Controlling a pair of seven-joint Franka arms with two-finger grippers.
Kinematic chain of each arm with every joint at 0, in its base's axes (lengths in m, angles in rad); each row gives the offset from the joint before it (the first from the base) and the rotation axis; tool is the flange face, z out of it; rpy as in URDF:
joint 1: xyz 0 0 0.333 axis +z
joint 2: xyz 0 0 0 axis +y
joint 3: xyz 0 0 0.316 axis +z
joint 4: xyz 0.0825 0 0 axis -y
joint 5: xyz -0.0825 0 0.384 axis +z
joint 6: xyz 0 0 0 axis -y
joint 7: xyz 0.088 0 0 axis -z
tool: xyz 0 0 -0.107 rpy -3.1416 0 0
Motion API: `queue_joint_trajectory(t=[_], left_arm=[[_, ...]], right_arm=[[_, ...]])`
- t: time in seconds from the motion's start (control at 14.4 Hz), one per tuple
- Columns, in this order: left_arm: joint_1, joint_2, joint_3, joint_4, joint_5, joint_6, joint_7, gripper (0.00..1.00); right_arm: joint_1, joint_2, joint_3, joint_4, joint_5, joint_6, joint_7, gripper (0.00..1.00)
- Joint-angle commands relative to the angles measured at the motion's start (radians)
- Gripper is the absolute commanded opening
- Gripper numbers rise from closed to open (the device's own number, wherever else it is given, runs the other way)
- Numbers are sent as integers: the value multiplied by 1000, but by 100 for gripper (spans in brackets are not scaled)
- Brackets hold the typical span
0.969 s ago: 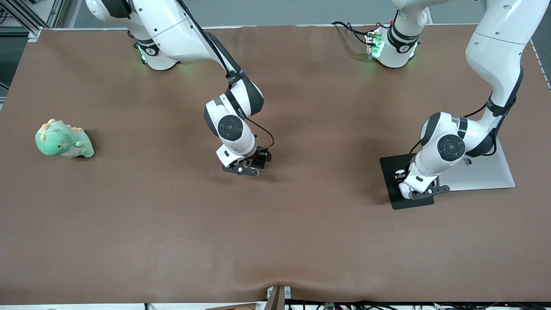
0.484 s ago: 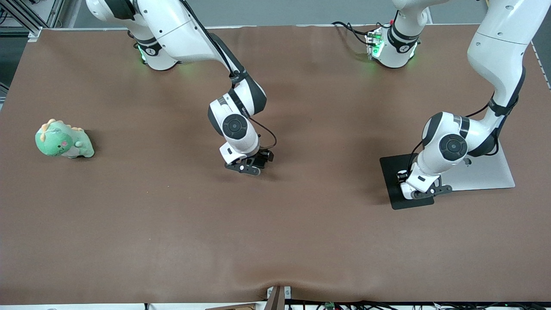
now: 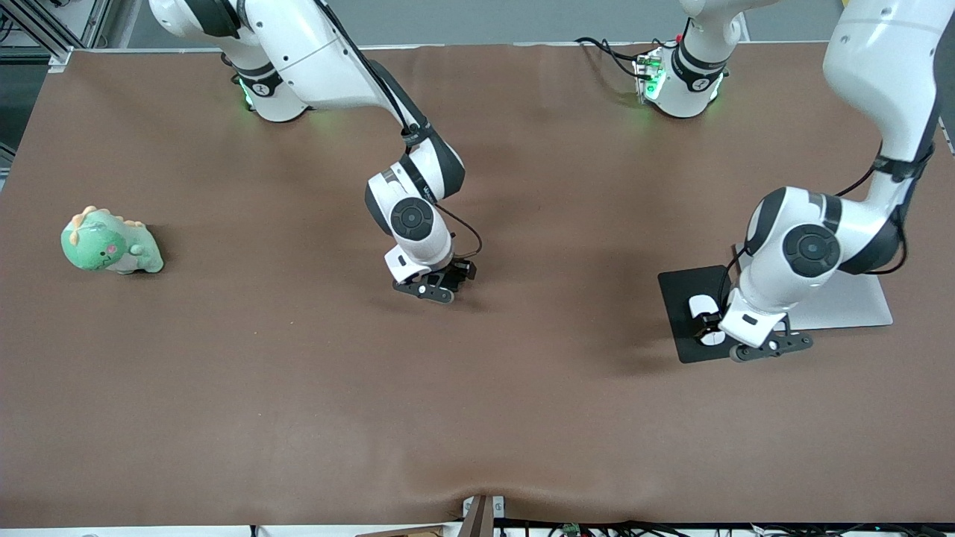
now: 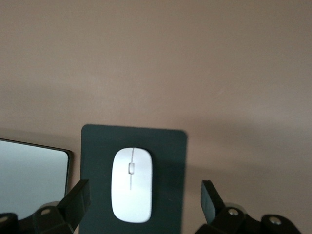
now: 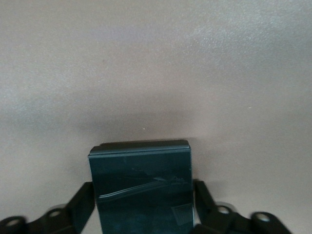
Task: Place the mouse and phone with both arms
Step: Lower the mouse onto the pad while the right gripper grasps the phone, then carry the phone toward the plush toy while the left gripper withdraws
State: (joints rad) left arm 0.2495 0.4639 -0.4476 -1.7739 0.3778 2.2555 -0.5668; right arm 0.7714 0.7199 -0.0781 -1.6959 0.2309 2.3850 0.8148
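The white mouse lies on the black mouse pad, toward the left arm's end of the table. My left gripper hangs well above it, open, its fingers wide on either side of the mouse and clear of it. At the middle of the table my right gripper is down at the cloth. Its fingers are closing on both long edges of the black phone. In the front view the hand hides the phone.
A silver laptop lies closed beside the mouse pad, partly under the left arm. A green plush dinosaur sits toward the right arm's end. Brown cloth covers the table.
My left gripper let go of the mouse, opened and lifted off, uncovering the mouse on the pad. My right gripper sank a little and began to close from open onto the phone.
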Motion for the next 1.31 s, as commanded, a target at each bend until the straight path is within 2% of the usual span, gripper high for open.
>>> queue_joint_trajectory(t=[0.0,0.07,0.14,0.42,0.62,0.9,0.97,1.18,1.25], left_arm=[[11,-10,-45,137,-71,-140,5,100],[11,-30,-51,169,-85,-180,7,100],[8,-49,-60,201,-92,-216,7,100],[11,-143,-91,292,-97,-433,18,100],[14,-258,-88,291,-157,-491,85,100],[89,-369,-86,286,-273,-586,260,100],[97,-411,-73,277,-311,-593,307,100],[-44,-496,111,214,-359,-620,360,100],[-82,-511,145,202,-361,-635,361,100]], right_arm=[[14,-2,-11,18,15,-4,0,15],[11,-4,-11,21,15,-10,1,3],[6,-8,-11,21,15,-27,1,0],[-29,-39,-15,41,15,-137,1,0],[-86,-103,-12,32,16,-216,-9,0],[-144,-151,-12,15,16,-286,-65,0],[-161,-168,-12,-2,16,-290,-69,0],[-202,-200,-14,-56,16,-290,-89,0],[-214,-215,-14,-85,16,-285,-129,0]])
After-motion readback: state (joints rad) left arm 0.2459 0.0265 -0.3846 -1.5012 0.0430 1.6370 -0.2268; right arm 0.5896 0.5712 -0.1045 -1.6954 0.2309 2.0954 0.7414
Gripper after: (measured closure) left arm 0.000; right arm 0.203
